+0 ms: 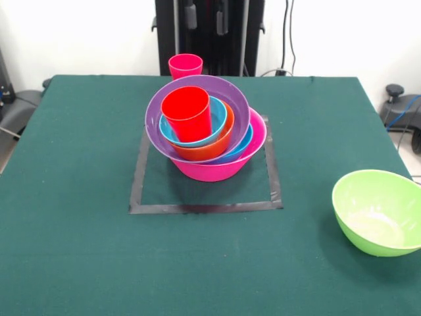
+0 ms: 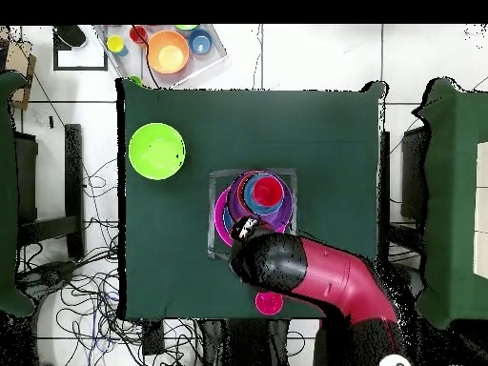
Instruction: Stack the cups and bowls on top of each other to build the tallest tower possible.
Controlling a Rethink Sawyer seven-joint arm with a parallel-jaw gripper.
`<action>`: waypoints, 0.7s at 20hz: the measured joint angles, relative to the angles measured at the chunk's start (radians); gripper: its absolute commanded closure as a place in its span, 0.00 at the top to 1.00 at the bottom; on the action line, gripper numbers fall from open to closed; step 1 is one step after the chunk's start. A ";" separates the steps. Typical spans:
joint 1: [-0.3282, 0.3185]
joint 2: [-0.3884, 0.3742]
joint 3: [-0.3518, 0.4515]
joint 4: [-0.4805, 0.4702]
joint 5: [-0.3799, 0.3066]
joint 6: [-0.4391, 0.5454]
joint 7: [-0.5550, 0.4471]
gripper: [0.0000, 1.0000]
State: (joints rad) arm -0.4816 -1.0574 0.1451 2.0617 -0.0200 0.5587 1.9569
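Gripper's hidden under the arm [image 2: 315, 272] at the tower's [image 1: 205, 128] 6 o'clock overhead, so can't tell its state. Lime bowl [image 1: 378, 210] sits alone at 4 o'clock up front.

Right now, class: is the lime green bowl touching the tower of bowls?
Apart. The front view shows the lime green bowl alone near the table edge, with bare green cloth between it and the tower; the overhead view shows the same gap.

The arm [image 2: 315, 272] is covering the tower's [image 2: 250, 205] near edge in the overhead view and hiding its own gripper, the lime green bowl [image 1: 380, 212] is running off the front view's right edge, and the pink-red cup [image 1: 185, 66] is showing only its top behind the purple bowl [image 1: 231, 105].
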 measured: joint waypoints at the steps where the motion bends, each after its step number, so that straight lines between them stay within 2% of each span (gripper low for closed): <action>1: -0.005 0.000 -0.001 0.016 0.000 -0.021 0.000 1.00; 2: -0.014 0.001 -0.004 0.058 0.000 -0.074 0.000 1.00; 5: -0.013 0.000 -0.006 0.106 0.000 -0.122 0.000 1.00; 14: -0.034 -0.021 0.026 0.239 0.001 -0.173 0.000 1.00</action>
State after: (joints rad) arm -0.5154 -1.0788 0.1707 2.3005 -0.0188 0.3852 1.9569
